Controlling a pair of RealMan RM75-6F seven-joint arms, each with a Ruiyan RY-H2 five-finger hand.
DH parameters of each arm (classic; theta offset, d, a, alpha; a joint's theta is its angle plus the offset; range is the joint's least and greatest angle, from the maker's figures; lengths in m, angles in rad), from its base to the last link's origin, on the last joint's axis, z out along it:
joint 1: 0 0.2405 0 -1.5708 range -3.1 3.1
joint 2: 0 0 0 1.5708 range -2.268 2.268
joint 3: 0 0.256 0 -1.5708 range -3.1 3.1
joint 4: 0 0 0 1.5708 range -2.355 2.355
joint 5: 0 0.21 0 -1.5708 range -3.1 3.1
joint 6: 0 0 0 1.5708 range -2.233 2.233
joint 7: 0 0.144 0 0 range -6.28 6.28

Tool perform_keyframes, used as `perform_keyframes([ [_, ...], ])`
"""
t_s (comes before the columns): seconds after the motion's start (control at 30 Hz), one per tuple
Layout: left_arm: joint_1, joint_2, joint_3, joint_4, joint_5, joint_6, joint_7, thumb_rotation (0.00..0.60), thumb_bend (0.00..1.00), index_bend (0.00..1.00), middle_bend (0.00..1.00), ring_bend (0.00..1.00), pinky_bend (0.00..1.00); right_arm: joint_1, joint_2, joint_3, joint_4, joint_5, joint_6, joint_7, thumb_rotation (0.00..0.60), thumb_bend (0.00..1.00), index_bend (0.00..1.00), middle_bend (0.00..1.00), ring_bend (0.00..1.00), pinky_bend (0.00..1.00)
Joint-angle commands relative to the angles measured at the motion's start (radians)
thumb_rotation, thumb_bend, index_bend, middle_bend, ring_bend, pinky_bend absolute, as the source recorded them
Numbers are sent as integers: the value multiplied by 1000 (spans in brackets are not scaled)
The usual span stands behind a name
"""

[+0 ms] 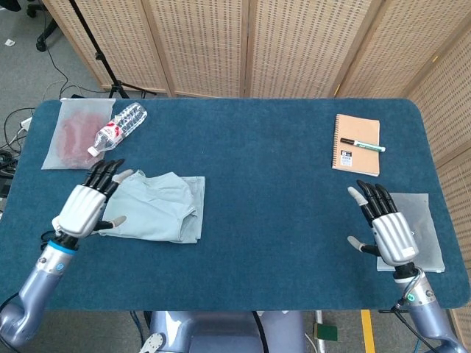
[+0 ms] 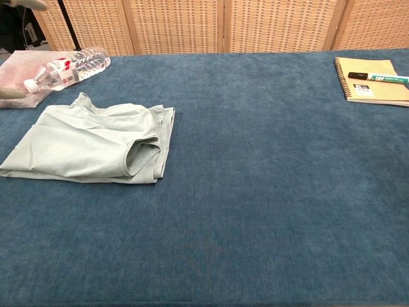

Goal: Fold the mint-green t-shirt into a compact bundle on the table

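The mint-green t-shirt point(image 1: 160, 207) lies folded in a flat, roughly square bundle on the left part of the blue table point(image 1: 265, 162); the chest view shows the t-shirt point(image 2: 89, 144) with its folded edges at the right. My left hand point(image 1: 87, 206) hovers open just left of the shirt, fingers spread, holding nothing. My right hand point(image 1: 387, 226) is raised open near the table's right front edge, far from the shirt. In the chest view only a fingertip or two shows at the upper left edge.
A plastic water bottle point(image 1: 118, 126) and a clear bag point(image 1: 73, 134) lie at the back left. A notebook point(image 1: 357, 143) with a pen point(image 1: 361, 144) sits at the back right. A clear sheet point(image 1: 419, 229) lies under my right hand.
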Motion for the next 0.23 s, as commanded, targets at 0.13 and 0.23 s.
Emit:
perform_keyframes([
  [0.13, 140, 35, -17, -76, -80, 143, 67, 600, 0, 0, 0, 0, 0, -14, 6, 14, -4, -3, 40, -24, 600, 0, 0, 0, 0, 14],
  [0.23, 184, 21, -26, -69, -112, 173, 65, 600, 0, 0, 0, 0, 0, -29, -12, 43, 13, 18, 81, -129, 600, 0, 0, 0, 0, 0],
])
